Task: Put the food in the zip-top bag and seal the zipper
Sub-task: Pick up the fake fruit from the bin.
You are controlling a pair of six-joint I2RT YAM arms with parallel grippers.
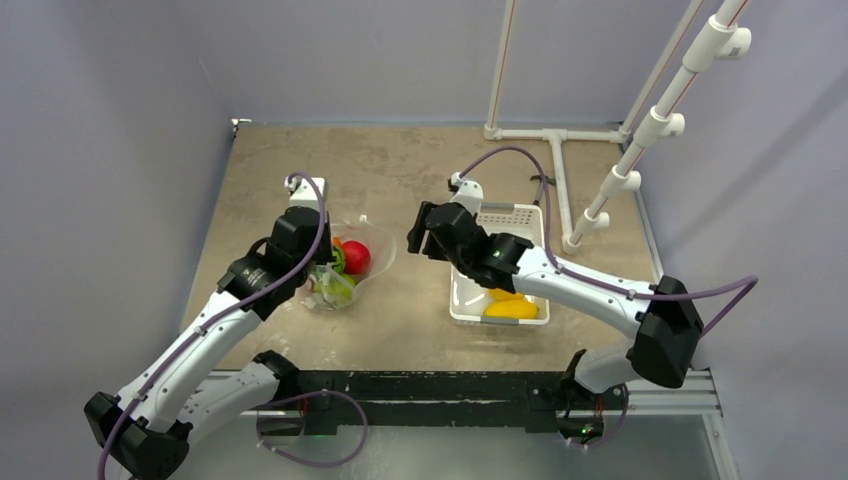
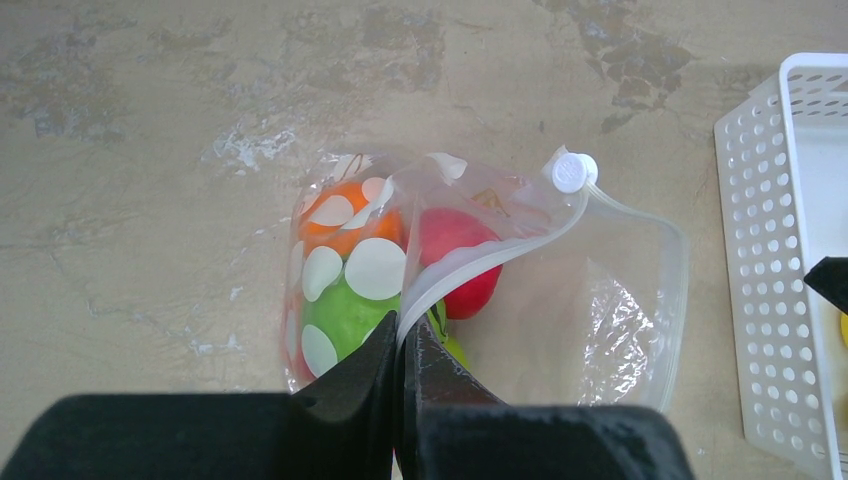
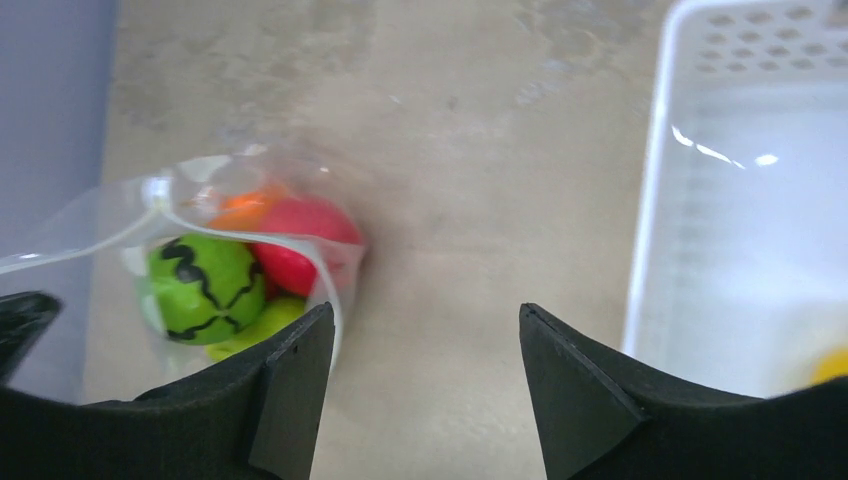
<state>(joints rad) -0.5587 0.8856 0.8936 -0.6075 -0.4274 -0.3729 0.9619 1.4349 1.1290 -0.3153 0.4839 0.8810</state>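
Observation:
The clear zip-top bag (image 1: 375, 262) lies left of the table's middle with its mouth open. Inside are a red fruit (image 1: 356, 257), an orange one (image 2: 345, 215), a dark-striped green one (image 3: 200, 288) and a yellow-green piece (image 3: 255, 322). My left gripper (image 2: 402, 335) is shut on the zipper (image 2: 480, 255) strip at the bag's mouth, which ends at a white slider (image 2: 573, 171). My right gripper (image 3: 425, 330) is open and empty, hovering between the bag and the white basket (image 1: 468, 312). A yellow fruit (image 1: 512, 308) lies in the basket.
A white PVC pipe frame (image 1: 556, 165) stands at the back right, behind the basket. The basket's wall shows in the left wrist view (image 2: 775, 260) and in the right wrist view (image 3: 650, 200). Grey walls close off the left and back.

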